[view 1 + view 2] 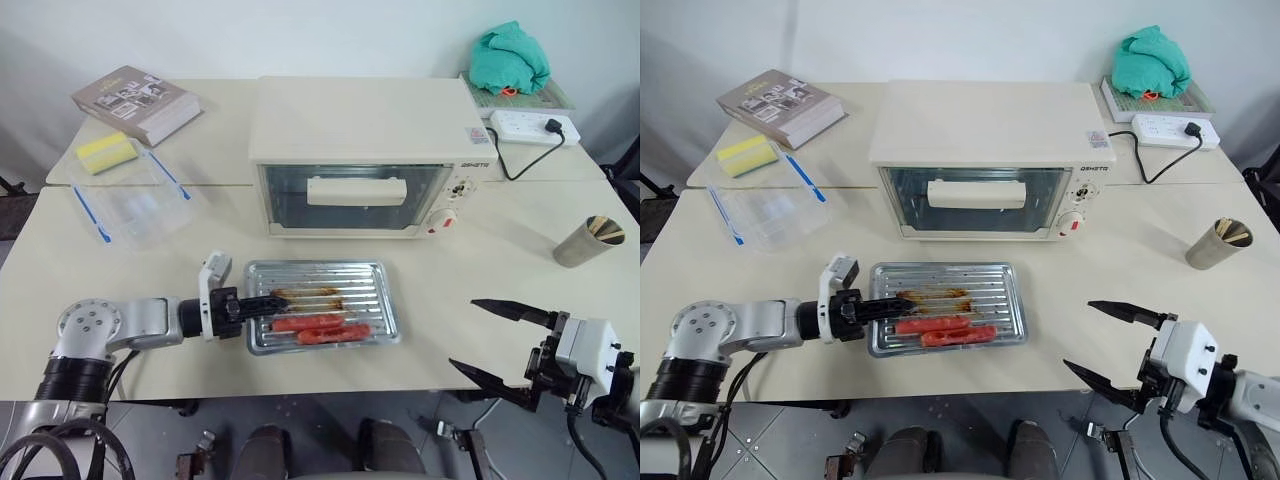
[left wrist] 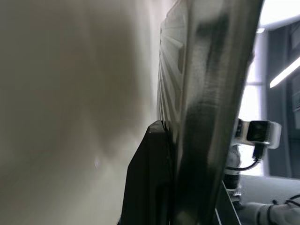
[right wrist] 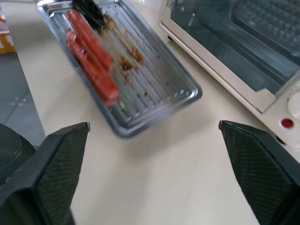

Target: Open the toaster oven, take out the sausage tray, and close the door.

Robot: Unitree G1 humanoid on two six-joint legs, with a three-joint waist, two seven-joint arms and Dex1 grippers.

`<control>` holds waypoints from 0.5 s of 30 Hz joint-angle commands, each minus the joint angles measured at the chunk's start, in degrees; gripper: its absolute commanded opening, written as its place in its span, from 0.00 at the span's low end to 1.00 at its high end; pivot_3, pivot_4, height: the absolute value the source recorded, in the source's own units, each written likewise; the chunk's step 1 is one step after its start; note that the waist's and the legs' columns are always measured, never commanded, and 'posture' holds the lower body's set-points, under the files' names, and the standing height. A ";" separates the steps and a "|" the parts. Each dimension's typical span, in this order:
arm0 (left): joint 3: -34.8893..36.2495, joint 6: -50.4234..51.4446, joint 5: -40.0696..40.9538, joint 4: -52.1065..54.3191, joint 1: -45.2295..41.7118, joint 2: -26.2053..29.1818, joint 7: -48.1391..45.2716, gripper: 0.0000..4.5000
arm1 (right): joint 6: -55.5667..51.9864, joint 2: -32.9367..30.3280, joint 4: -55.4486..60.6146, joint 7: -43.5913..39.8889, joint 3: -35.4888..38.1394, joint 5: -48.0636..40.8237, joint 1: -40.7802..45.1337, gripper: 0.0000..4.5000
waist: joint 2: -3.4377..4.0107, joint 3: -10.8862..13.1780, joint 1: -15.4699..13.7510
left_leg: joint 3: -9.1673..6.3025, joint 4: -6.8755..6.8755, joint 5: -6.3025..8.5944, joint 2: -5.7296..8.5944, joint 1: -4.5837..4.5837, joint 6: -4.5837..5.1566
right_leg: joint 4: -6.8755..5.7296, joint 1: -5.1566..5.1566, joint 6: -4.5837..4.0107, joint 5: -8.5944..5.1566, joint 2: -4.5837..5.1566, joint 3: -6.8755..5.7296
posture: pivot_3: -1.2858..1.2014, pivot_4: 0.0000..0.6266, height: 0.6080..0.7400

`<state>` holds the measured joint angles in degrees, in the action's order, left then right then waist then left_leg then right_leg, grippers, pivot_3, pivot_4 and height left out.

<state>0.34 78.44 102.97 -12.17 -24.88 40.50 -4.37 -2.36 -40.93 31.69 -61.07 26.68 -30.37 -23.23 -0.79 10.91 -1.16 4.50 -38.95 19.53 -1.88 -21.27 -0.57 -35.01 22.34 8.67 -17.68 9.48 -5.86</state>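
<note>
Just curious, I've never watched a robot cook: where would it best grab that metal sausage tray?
Probably the raised rim on a short end, approached level from the side. The sausage tray is shallow and lies flat; the left end effector grips it there.

the toaster oven (image 1: 360, 150) bears a small brand mark, too tiny to read.

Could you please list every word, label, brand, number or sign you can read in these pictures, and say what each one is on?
None can be read for certain.
Dark brand lettering on the toaster oven, above its knobs: too small to read.
Small sticker on the oven's top: unreadable.
Cover of the book: print too small to read.
Markings around the oven's knobs: blurred.
</note>
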 commanded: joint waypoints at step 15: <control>2.07 3.10 -15.98 -1.35 -3.64 -7.13 0.61 0.26 | -1.01 0.91 7.63 5.77 2.60 -1.19 -5.09 1.00 | 0.02 -0.02 -0.40 | -0.27 -0.10 -0.01 0.03 0.30 0.02 | 0.17 -0.56 0.02 0.01 0.00 -0.14 | 0.52 0.24 1.00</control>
<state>1.80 81.18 89.20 -13.87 -29.01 33.68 -4.31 -3.49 -39.79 37.81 -55.68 27.64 -30.66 -28.18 -0.77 10.89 -1.57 4.22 -39.04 19.53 -1.85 -20.96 -0.55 -34.84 21.78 8.69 -17.67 9.48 -5.99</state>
